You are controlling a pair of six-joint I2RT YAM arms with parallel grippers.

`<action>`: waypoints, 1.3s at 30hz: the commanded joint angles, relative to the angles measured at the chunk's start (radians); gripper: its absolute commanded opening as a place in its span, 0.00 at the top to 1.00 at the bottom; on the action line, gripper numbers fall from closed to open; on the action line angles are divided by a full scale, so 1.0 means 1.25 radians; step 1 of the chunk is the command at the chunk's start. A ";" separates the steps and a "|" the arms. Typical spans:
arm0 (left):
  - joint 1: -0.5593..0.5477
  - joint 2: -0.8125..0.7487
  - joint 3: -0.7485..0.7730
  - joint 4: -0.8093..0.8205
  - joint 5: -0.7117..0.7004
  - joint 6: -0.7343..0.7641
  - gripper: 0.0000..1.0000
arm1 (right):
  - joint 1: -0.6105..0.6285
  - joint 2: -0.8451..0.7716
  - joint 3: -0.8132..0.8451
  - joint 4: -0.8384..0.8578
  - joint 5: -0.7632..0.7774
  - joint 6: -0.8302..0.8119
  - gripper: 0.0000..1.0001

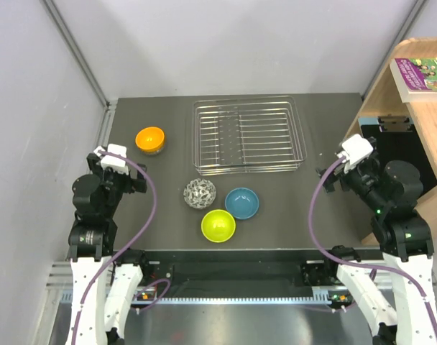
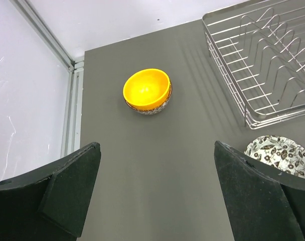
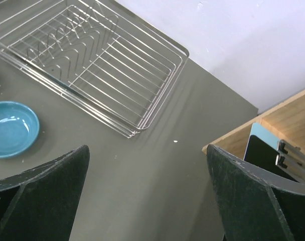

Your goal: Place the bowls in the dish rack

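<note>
As the silver wire dish rack (image 1: 247, 135), upper centre, held no round bowls (image 1: 218, 226), we logged left gripper (image 2: 157, 170) and right gripper (image 3: 147, 175) jaws spread, presumably ready for picking.

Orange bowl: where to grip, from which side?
Pinch the near rim of the orange bowl, one finger inside, one outside, from above with the open left gripper, the closer one. It sits mouth up, clear of the rack; its round wall would likely slip a side grip.
</note>
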 commanded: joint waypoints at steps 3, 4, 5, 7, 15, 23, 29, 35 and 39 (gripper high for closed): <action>0.004 0.004 -0.004 0.007 0.013 -0.007 0.01 | -0.005 0.071 0.044 0.026 0.135 0.111 0.00; 0.004 0.005 -0.005 0.006 0.017 -0.006 0.01 | -0.004 0.084 0.055 0.020 0.146 0.111 0.00; 0.004 0.008 -0.004 0.005 0.029 0.000 0.01 | -0.005 0.106 0.057 0.003 0.160 0.097 0.00; 0.004 0.016 -0.005 0.005 0.036 0.010 0.01 | -0.005 0.118 0.051 0.007 0.182 0.099 0.00; 0.004 0.155 0.018 -0.005 0.044 0.095 0.01 | -0.004 0.132 0.035 -0.001 0.128 0.047 0.00; 0.004 0.393 0.047 0.140 -0.035 0.106 0.01 | -0.001 0.162 0.043 0.005 0.032 0.063 0.00; 0.005 0.618 0.189 0.194 -0.072 0.079 0.04 | 0.002 0.183 0.045 0.014 0.028 0.060 0.00; 0.008 0.824 0.364 0.168 -0.067 0.058 0.12 | 0.005 0.182 0.019 0.022 0.028 0.053 0.01; 0.013 0.943 0.444 0.150 -0.079 0.053 0.16 | 0.007 0.171 0.000 0.023 0.035 0.038 0.00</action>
